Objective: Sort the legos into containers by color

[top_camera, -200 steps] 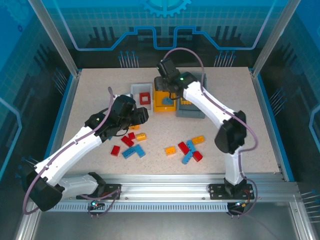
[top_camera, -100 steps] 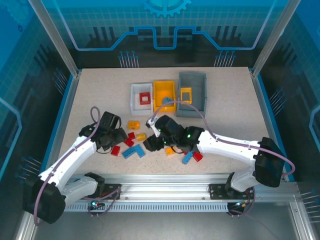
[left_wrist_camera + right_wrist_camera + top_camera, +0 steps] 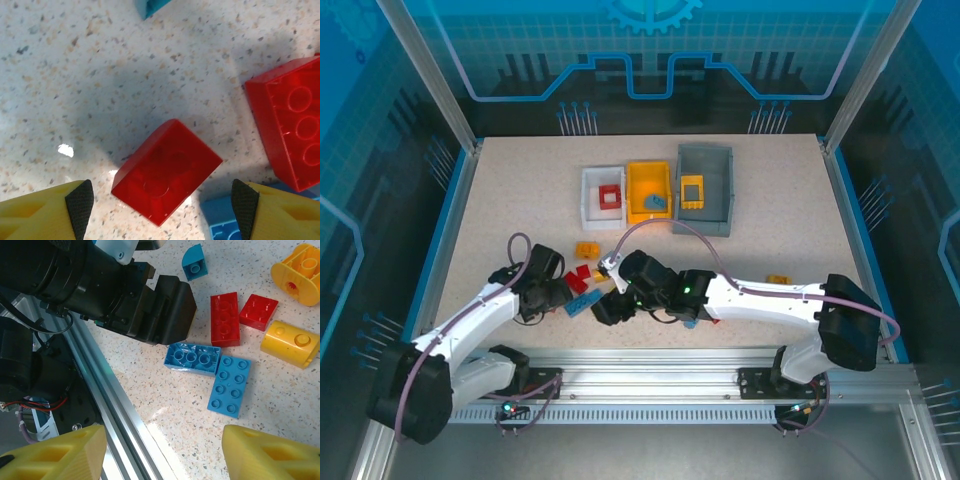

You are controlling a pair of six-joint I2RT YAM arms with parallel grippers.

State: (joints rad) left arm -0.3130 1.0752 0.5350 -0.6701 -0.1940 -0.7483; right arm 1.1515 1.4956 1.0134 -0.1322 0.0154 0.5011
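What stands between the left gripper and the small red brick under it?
Nothing visible. The left gripper is open over the small red brick, on bare table; a larger red brick and a blue brick lie beside it.

White bin (image 3: 586, 195): far centre, holds a red frame (image 3: 610, 197).
Yellow bin (image 3: 648, 178): just right, holds a blue piece (image 3: 654, 201).
Grey bin (image 3: 717, 170): rightmost, holds a yellow frame (image 3: 692, 190).
Loose legos (image 3: 578, 283): red, blue and yellow cluster, near left.
Yellow brick (image 3: 779, 280): alone, right.
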